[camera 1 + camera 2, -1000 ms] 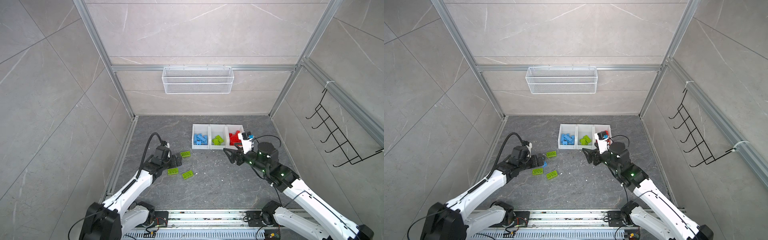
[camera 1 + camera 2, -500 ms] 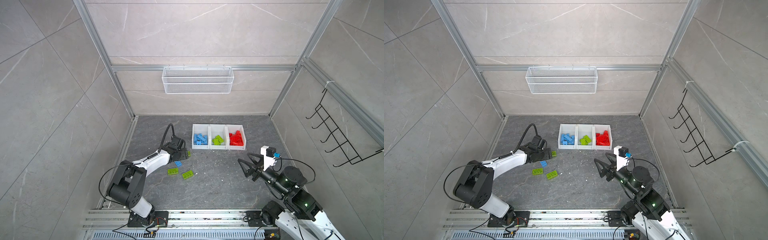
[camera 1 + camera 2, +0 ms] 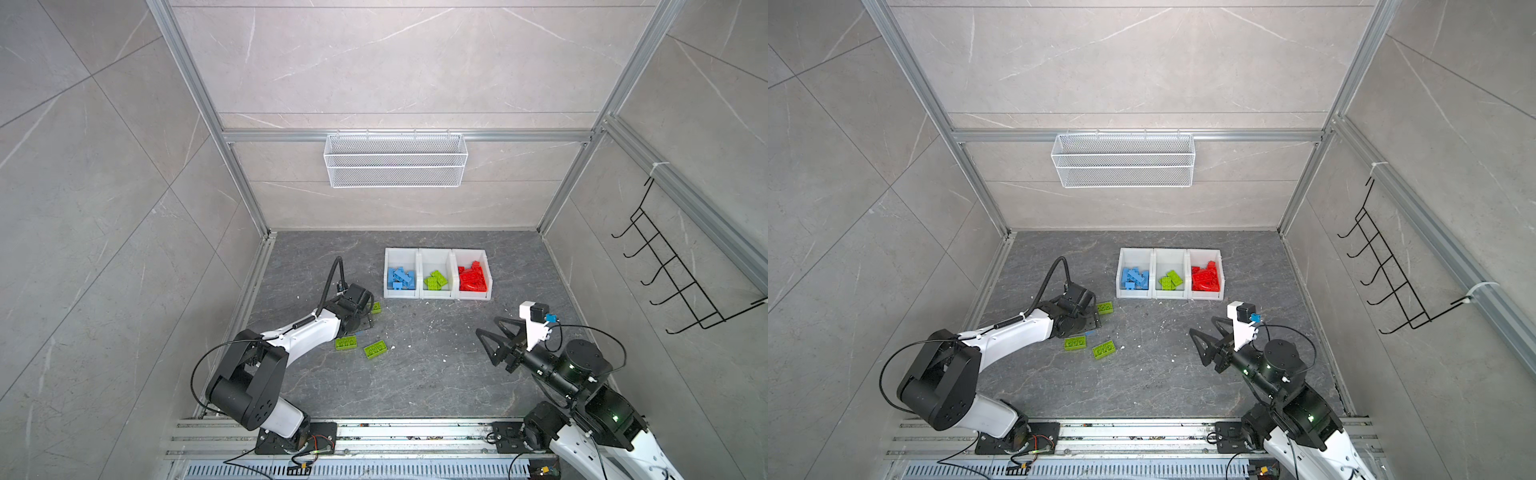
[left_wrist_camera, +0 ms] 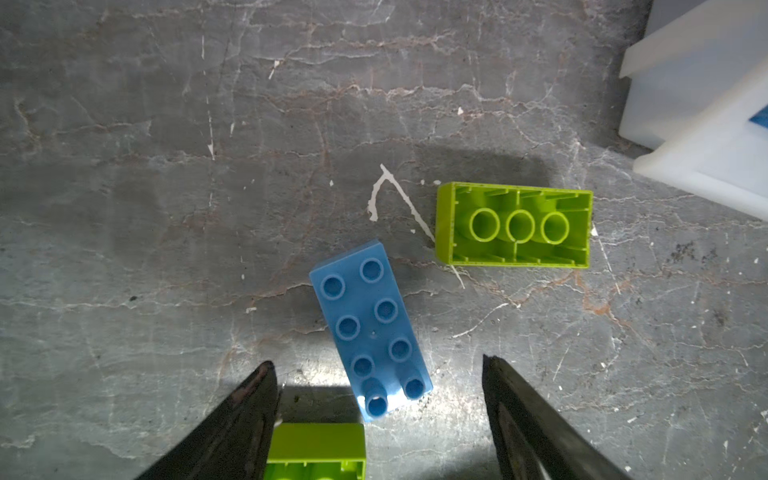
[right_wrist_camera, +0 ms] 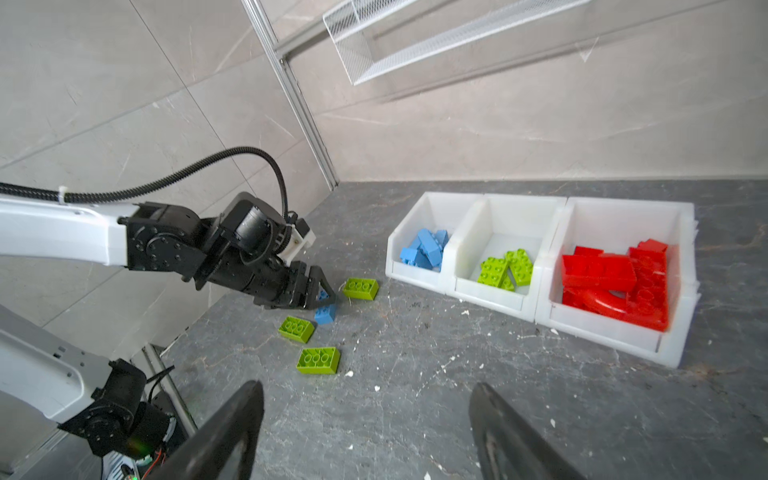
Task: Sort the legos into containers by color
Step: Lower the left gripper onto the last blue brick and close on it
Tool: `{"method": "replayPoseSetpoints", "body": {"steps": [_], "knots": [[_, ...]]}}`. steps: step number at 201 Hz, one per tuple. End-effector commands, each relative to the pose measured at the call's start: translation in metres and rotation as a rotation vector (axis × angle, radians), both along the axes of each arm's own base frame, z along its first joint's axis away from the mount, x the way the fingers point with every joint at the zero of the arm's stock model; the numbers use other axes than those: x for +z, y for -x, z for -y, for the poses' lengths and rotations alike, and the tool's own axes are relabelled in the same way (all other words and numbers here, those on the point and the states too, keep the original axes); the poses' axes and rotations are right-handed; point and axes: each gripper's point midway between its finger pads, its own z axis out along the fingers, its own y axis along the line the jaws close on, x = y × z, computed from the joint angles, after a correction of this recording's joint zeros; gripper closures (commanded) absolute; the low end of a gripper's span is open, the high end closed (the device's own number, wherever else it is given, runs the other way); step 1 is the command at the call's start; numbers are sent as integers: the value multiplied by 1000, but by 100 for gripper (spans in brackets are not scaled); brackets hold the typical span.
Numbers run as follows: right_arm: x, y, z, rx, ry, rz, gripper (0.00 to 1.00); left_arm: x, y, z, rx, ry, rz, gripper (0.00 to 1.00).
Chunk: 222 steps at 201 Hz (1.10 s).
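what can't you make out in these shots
- Blue brick: in both top views only a sliver shows; the left gripper covers the rest.
- Green brick: left wrist view, cut off by the bottom edge.
- Red bricks: piled up, lower ones hidden in every view, so no sure count.
- Containers: left wrist view, only a corner, cut by the edge.

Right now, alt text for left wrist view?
A blue lego, studs up, lies on the table, one end between the open jaws of the left gripper. An upside-down lime green lego lies nearby, a second green lego at the frame edge, a white container in a corner.
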Motion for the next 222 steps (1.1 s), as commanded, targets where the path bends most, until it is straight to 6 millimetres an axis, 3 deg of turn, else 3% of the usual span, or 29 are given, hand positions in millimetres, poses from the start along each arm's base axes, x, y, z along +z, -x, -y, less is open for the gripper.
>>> {"method": "replayPoseSetpoints", "body": {"steps": [1,21,81,141,222], "knots": [[-4,-3,-9,29,-7,-47,21,4,-13,6,28,24,35,20],[-6,1,-17,80,5,-66,21,0,-18,11,9,20,32,18],[-4,4,-9,56,-5,-20,18,-15,-26,13,-18,-35,-5,22],[-7,2,-2,19,-1,-3,15,-24,-25,14,-24,-53,-42,38],[-13,-1,3,-21,27,-31,12,-11,-24,12,-41,-46,0,65]]}}
